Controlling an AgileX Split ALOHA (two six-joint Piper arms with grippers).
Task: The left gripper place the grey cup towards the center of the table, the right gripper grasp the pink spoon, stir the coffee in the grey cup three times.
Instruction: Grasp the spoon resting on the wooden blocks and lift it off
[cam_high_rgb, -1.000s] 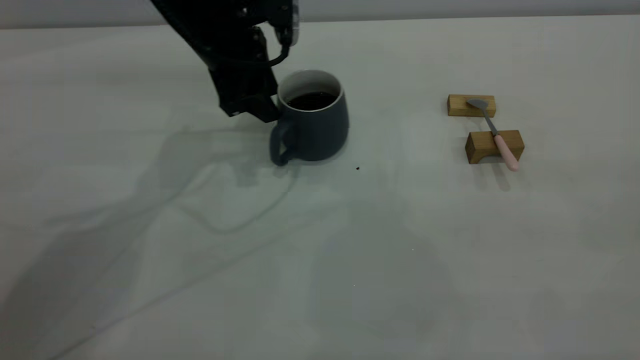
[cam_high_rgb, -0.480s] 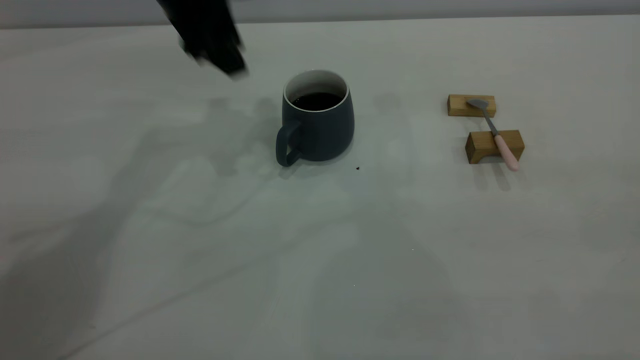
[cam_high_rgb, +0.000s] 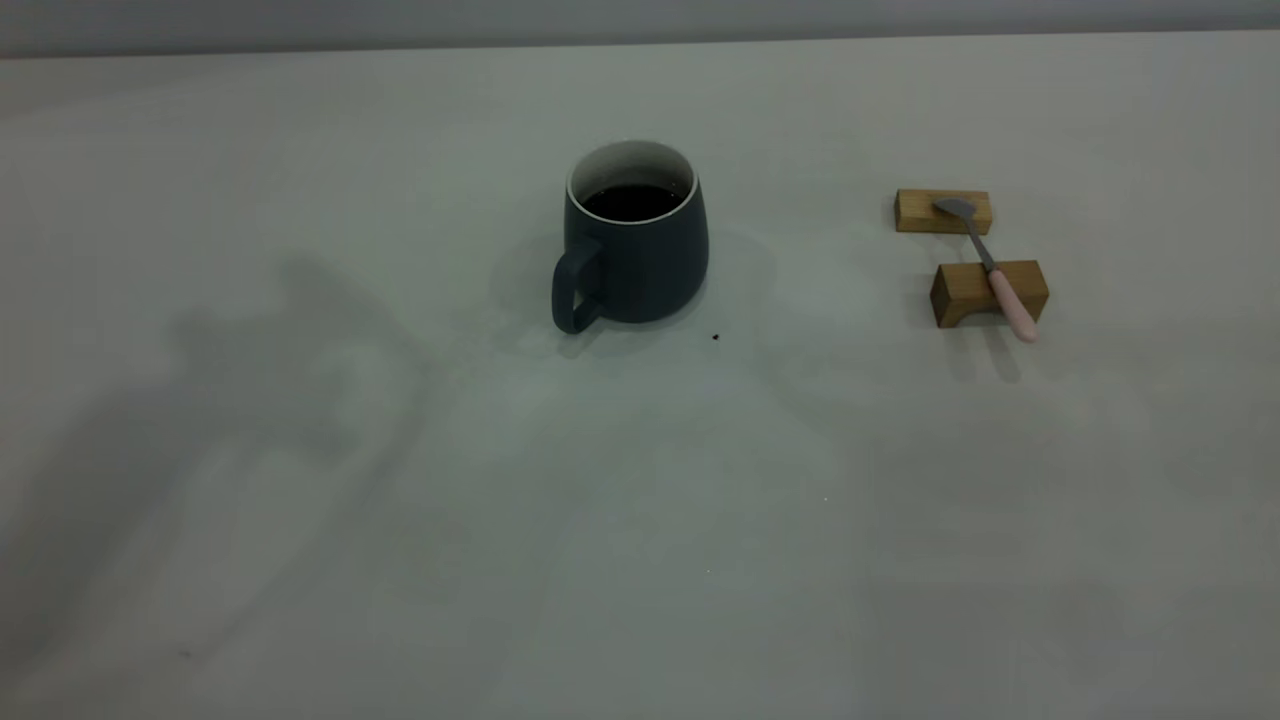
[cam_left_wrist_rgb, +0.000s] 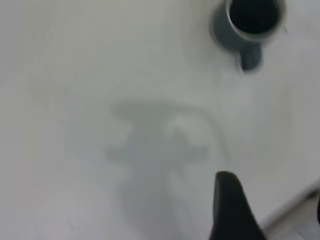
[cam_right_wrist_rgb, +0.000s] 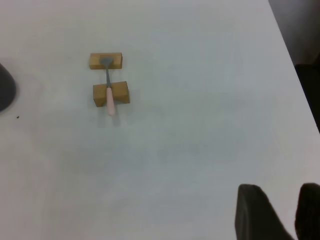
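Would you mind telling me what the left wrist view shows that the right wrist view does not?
Only the left wrist view shows the grey cup's open mouth, handle and dark coffee. Only the right wrist view shows the pink spoon lying across two wooden blocks, and the table's right edge. Both show the pale table, plus a black finger of their own gripper.

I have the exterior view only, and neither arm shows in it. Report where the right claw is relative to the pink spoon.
Observer: In its wrist view the right claw hangs over bare table, well apart from the pink spoon, its fingers parted and empty.
Operator: Now the left claw.
Observer: The left claw is open and holds nothing. It is apart from the grey cup, with bare table between them.
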